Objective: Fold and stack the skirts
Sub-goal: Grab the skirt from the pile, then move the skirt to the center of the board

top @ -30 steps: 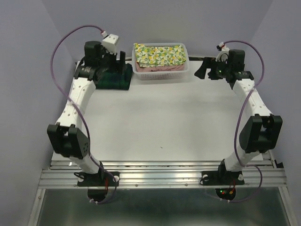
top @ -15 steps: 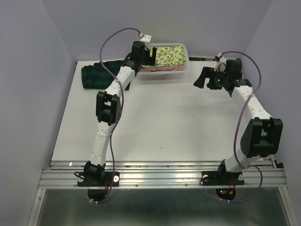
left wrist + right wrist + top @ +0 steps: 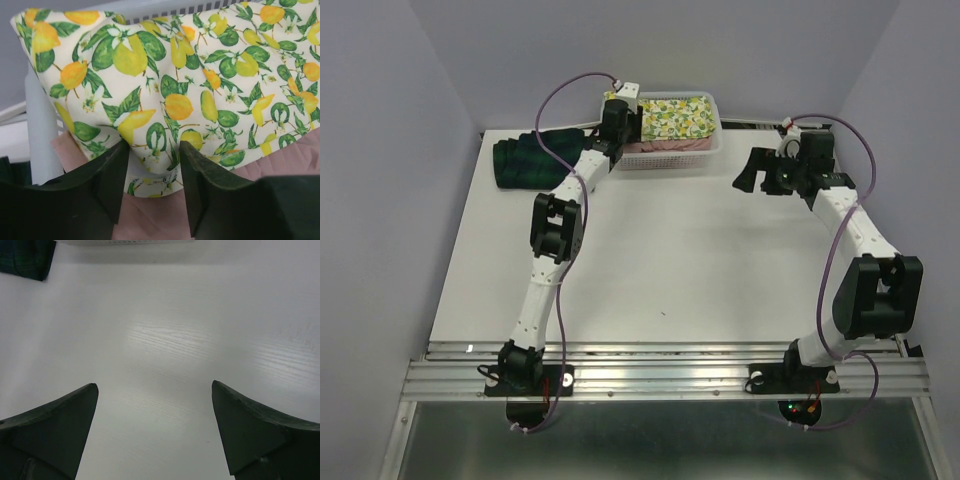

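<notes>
The left gripper (image 3: pixel 154 172) reached over the basket's (image 3: pixel 715 140) left end, its jaws parted around a raised fold of the lemon skirt (image 3: pixel 200 85) without clearly pinching it; that skirt lay on top of the pink skirt (image 3: pixel 155 217) inside the basket. The plaid skirt (image 3: pixel 535 160) lay folded on the table (image 3: pixel 700 260) at the far left corner. The right gripper (image 3: pixel 155 435) hovered wide open above bare table, right of the basket.

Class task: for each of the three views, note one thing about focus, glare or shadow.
Top view: even light, sharp, soft arm shadows on the table. Left wrist: lemon-print skirt sharp, fingers dark and soft-edged. Right wrist: pale glare streak on the table, fingers blurred.
</notes>
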Robot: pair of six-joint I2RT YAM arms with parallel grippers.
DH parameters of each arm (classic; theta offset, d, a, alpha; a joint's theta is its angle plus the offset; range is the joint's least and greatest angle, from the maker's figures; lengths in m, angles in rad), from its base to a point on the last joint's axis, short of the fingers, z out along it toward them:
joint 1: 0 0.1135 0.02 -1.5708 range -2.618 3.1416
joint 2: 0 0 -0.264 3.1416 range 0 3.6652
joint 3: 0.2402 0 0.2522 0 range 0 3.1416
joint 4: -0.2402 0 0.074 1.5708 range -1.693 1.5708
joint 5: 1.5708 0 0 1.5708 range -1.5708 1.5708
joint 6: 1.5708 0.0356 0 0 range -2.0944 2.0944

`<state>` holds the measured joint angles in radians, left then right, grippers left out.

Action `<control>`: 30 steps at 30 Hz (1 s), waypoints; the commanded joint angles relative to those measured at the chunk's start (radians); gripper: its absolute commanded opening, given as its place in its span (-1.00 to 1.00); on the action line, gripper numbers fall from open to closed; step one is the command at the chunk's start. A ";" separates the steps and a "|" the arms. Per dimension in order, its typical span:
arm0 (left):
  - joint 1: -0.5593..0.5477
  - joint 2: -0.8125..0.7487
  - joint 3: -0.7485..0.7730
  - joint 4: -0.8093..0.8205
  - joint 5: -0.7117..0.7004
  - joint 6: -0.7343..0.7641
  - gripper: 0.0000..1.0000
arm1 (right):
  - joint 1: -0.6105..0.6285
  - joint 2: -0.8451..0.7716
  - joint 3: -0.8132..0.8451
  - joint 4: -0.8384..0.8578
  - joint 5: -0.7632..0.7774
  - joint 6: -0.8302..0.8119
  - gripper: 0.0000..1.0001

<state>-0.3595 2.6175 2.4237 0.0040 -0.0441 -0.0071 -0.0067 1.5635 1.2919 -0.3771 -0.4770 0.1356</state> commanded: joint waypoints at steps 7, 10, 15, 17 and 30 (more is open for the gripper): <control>0.007 -0.098 0.029 0.240 0.107 -0.010 -1.00 | 0.004 -0.089 -0.009 -0.036 0.074 -0.044 1.00; 0.007 -0.158 0.026 0.237 0.139 -0.016 -1.00 | 0.004 -0.103 -0.006 -0.043 0.069 -0.041 1.00; 0.007 -0.355 0.031 0.199 0.205 -0.037 -1.00 | 0.004 -0.126 0.009 -0.060 0.064 -0.037 1.00; 0.002 -0.448 0.031 0.186 0.222 -0.050 -1.00 | 0.004 -0.141 0.015 -0.072 0.052 -0.040 1.00; -0.029 -0.876 -0.093 -0.063 0.398 -0.094 -1.00 | 0.004 -0.223 0.043 -0.204 -0.067 -0.164 1.00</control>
<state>-0.3744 1.8256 2.4027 0.0357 0.2661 -0.0822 -0.0067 1.4055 1.2930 -0.5350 -0.4923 0.0444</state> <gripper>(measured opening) 0.045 0.999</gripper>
